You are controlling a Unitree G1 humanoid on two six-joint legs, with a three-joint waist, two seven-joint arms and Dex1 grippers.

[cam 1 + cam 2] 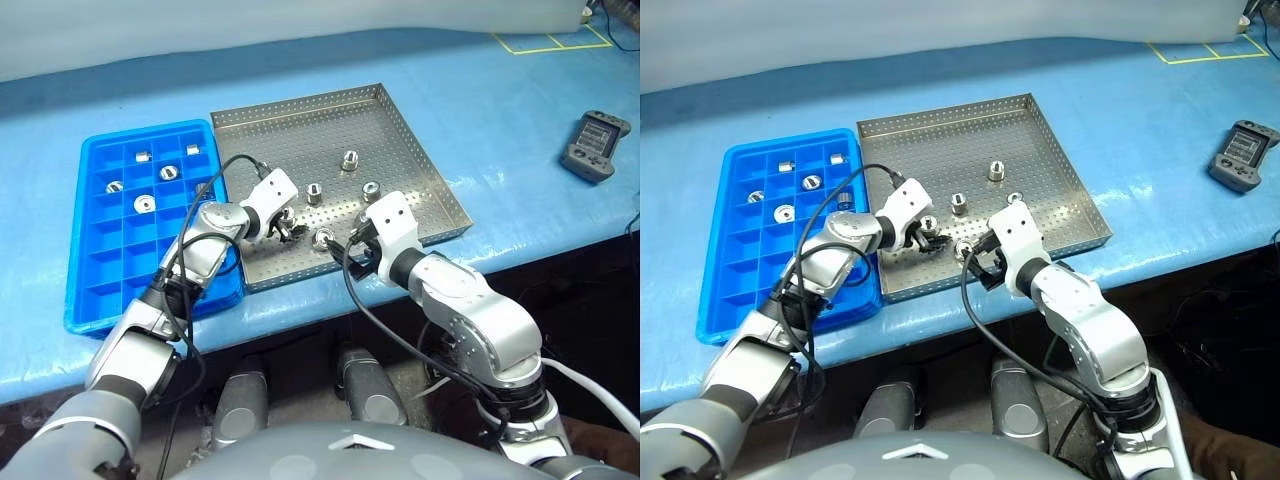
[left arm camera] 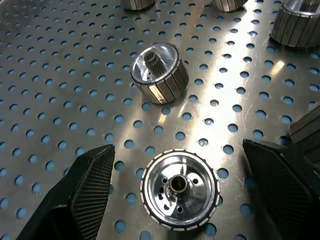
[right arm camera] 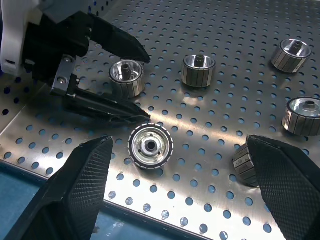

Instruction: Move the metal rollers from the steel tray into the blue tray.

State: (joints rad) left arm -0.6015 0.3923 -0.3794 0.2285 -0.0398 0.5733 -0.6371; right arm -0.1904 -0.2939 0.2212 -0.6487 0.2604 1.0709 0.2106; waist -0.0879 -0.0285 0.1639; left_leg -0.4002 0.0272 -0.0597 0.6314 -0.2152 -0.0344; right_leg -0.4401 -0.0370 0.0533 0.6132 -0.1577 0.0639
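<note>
Blue-covered table [image 1: 520, 150] under both trays

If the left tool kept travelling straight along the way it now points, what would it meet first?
Most likely the metal roller lying flat on the steel tray, between the open left tool's fingers. Another roller stands further along. Depth is uncertain.

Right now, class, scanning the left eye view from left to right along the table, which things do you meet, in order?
Blue tray → left gripper → right gripper → far-right corner of the steel tray → black handheld controller.
</note>
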